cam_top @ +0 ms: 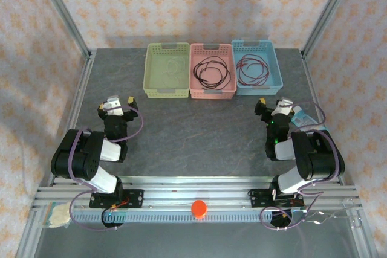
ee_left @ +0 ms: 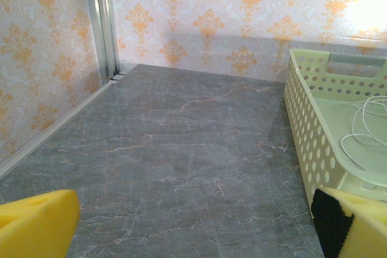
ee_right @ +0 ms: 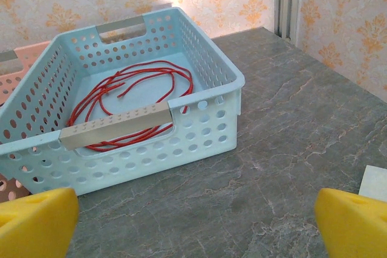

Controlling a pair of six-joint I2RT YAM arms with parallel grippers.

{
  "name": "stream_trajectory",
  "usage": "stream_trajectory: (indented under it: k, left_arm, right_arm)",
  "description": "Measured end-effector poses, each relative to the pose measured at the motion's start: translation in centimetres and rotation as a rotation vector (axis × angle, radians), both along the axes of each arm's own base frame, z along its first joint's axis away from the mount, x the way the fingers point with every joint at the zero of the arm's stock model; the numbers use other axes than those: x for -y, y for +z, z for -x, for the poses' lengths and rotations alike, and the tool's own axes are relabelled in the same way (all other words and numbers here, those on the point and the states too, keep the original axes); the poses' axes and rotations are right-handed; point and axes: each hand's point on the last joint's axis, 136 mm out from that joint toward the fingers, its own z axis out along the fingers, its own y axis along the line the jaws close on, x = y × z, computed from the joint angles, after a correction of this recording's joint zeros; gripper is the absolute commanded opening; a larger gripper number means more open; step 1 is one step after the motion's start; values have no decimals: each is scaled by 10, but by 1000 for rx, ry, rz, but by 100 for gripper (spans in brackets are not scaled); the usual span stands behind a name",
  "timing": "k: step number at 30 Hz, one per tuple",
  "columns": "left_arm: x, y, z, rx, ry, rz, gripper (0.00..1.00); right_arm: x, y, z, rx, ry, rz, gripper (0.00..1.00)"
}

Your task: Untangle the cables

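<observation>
Top external shows red cable (cam_top: 253, 70), black cable (cam_top: 211, 72) and white cable (cam_top: 171, 66) already apart, my left gripper (cam_top: 120, 102) and right gripper (cam_top: 275, 106) wide open, so I judge nothing is left to pull.

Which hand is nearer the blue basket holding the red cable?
Right. The right hand sits just in front of the blue basket, open and facing it; the left hand is far off to the left, by the green basket.

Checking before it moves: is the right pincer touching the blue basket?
Apart. The right wrist view shows bare table between the open right pincer and the blue basket's near wall.
</observation>
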Motion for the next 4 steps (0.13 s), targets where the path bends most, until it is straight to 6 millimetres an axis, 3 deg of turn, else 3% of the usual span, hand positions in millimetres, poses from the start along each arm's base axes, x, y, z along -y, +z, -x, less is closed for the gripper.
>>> stream_trajectory:
  k: [4]
  left_arm:
    - [1,0,0,-1,-8,0,100]
  right_arm:
    - [0,0,0,0,0,0,100]
